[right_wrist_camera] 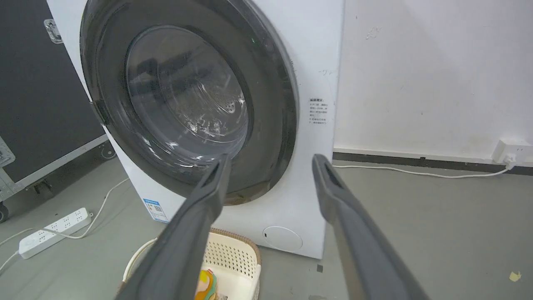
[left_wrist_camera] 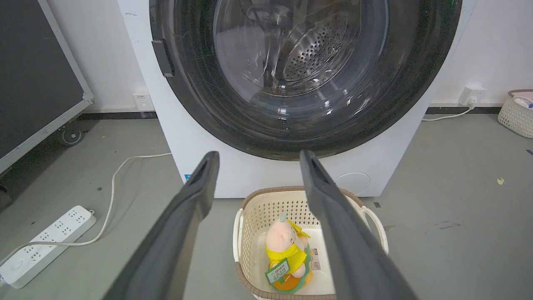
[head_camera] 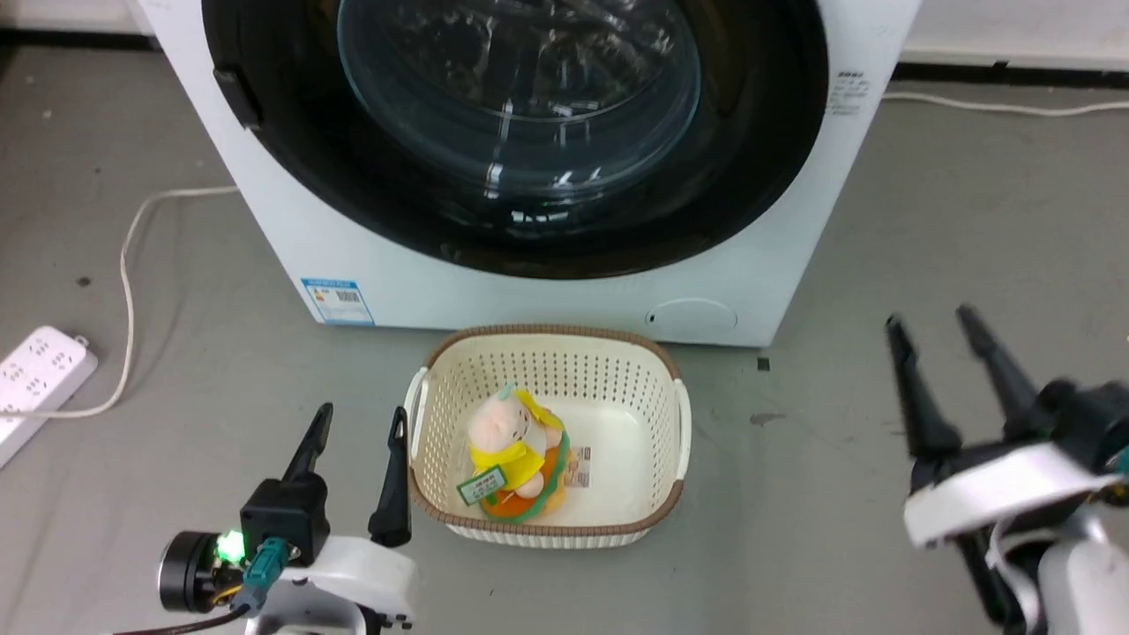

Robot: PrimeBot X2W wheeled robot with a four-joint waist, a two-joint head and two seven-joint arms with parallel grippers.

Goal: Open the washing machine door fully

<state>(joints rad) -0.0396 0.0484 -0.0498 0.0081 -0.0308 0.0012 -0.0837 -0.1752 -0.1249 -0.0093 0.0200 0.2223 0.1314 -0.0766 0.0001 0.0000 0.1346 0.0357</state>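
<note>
— Door [head_camera: 519, 123] position, please: where was it?
— Closed, flat against the front of the white washing machine [head_camera: 538, 304], and nearly as wide as it. Its dark handle [head_camera: 236, 95] sat on the rim at the robot's left. The steel drum [left_wrist_camera: 316, 54] showed through its clear middle.
— And the grippers?
— Both were released and held nothing. The left gripper [head_camera: 362, 412] hung low over the grey floor [head_camera: 882, 220], fingers spread, just beside the left wall of a cream basket [head_camera: 547, 333]. The right gripper [head_camera: 929, 317] was well apart on the basket's other side, fingers also wide, tips pointing toward the machine's lower right corner. Neither touched the door.
— Anything in the basket?
— A soft toy [head_camera: 512, 454] in yellow lay inside, with a green tag [head_camera: 482, 483]. The basket stood on the floor just in front of the machine, below the door. A white power strip [head_camera: 40, 375] lay at the far left, and its cable [head_camera: 128, 265] ran toward the machine.
</note>
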